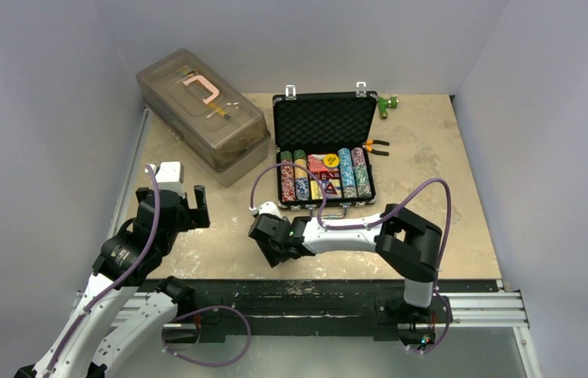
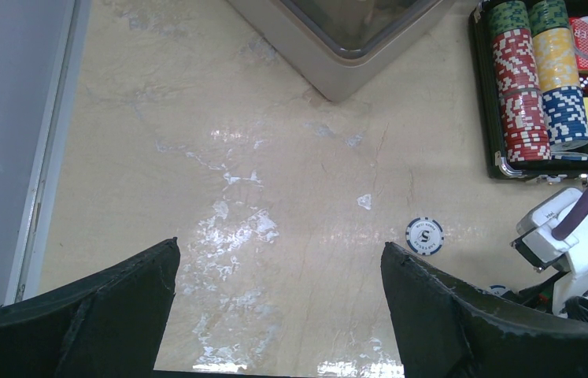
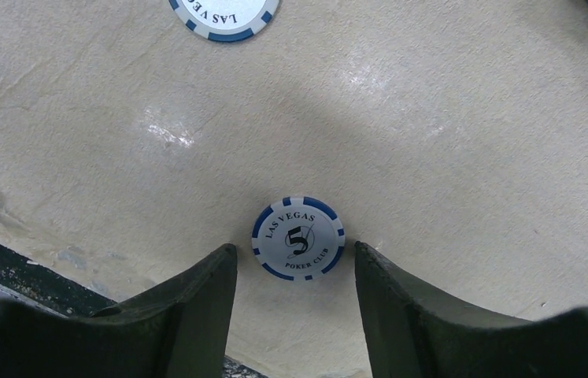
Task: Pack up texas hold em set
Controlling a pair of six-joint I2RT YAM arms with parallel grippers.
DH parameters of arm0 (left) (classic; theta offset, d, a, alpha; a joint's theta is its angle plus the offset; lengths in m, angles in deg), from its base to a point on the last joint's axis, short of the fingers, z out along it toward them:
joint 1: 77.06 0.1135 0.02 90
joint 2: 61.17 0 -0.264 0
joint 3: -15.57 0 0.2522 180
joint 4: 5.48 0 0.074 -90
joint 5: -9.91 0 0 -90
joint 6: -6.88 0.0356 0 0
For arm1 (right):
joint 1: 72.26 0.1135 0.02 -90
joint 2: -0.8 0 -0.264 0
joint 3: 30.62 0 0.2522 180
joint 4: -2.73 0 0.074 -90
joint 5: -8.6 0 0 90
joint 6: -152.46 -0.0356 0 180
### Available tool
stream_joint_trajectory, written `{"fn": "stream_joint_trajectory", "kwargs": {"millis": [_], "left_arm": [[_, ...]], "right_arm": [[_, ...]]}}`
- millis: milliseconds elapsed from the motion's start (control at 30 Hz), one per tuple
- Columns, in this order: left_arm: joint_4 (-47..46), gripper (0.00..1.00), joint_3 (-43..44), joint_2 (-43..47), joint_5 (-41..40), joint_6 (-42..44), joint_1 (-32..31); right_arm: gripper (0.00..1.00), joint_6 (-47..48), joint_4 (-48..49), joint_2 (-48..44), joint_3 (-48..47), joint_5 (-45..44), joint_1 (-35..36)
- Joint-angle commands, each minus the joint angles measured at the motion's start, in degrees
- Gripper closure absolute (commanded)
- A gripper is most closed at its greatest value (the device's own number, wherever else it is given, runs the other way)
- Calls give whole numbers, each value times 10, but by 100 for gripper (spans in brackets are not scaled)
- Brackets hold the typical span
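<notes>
Black briefcase (image 1: 324, 118) sits open at the back of the table (image 1: 448, 181), chip rows (image 1: 287, 179) and card decks (image 1: 323, 167) in its tray. One loose chip (image 3: 298, 238) lies on the table between the right gripper (image 3: 295, 249)'s parted fingers, not pinched. Left gripper (image 2: 279, 250) hangs wide apart.
</notes>
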Motion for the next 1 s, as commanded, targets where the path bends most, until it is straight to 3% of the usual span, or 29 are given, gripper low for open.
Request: {"fn": "stream_joint_trajectory", "kwargs": {"millis": [0,200,500,667,967], "left_arm": [[-18,5,1,1,2,6,2],[-18,5,1,2,2,6,3],[-18,5,1,4,3,6,3],[-18,5,1,5,3,6,2],[-18,5,1,6,2,6,2]], "right_arm": [[47,-6,-8,10,-8,-18,-1],[53,-4,-9,21,-19,-23,-1],[53,1,4,30,-22,-11,-1],[64,2,5,29,-19,-10,-2],[73,5,10,20,-23,-15,-2]]}}
